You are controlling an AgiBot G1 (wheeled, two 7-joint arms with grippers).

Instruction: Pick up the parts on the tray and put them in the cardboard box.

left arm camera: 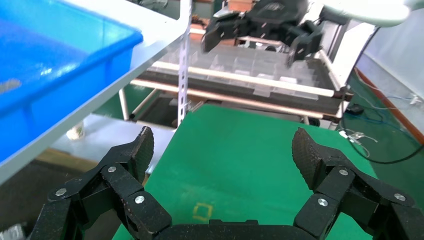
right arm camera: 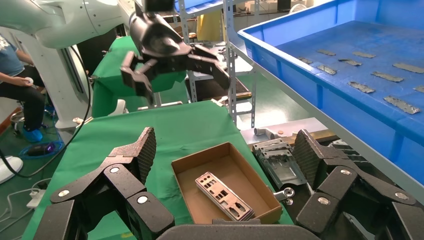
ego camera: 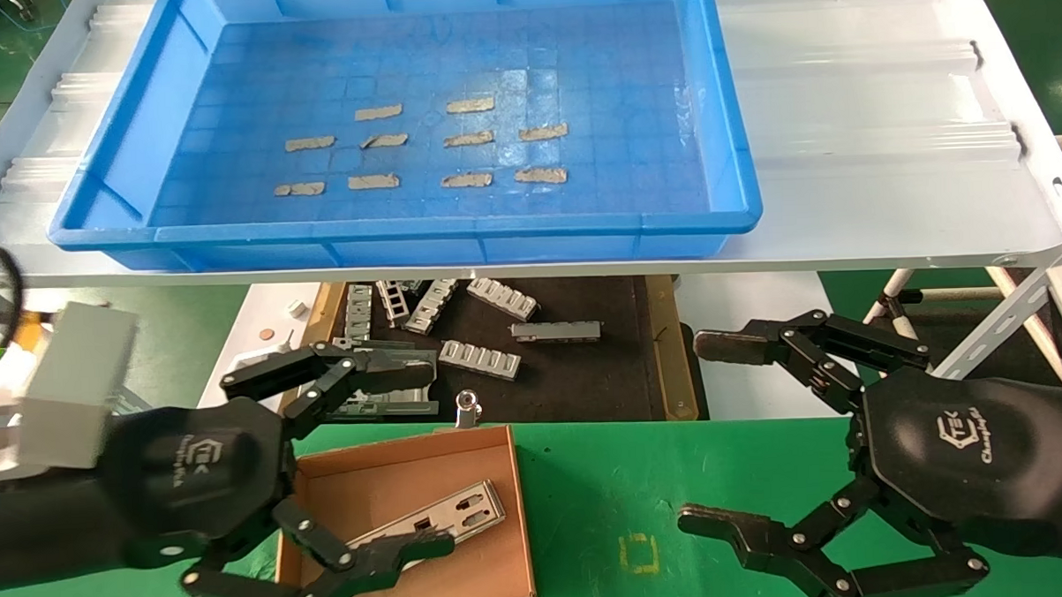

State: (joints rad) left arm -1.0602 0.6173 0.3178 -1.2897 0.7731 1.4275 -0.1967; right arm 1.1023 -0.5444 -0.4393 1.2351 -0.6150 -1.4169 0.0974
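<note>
The blue tray (ego camera: 405,228) stands on the white shelf at the back; no parts show in it. The silver parts (ego camera: 441,518) lie stacked in the cardboard box (ego camera: 516,511) on the green table, also plain in the right wrist view as the parts (right arm camera: 222,195) in the box (right arm camera: 200,157). My left gripper (ego camera: 417,455) hovers open over the box's left half, holding nothing. My right gripper (ego camera: 705,432) hangs open over the green table to the right of the box, empty. The left wrist view shows the left gripper (left arm camera: 223,150) with only green table between its fingers.
Several tan tape strips (ego camera: 464,142) are stuck on the tray floor. Grey ribbed brackets (ego camera: 480,358) lie on a black mat (ego camera: 587,376) below the shelf (ego camera: 888,145), behind the box. A small silver clip (ego camera: 469,408) sits at the box's far edge.
</note>
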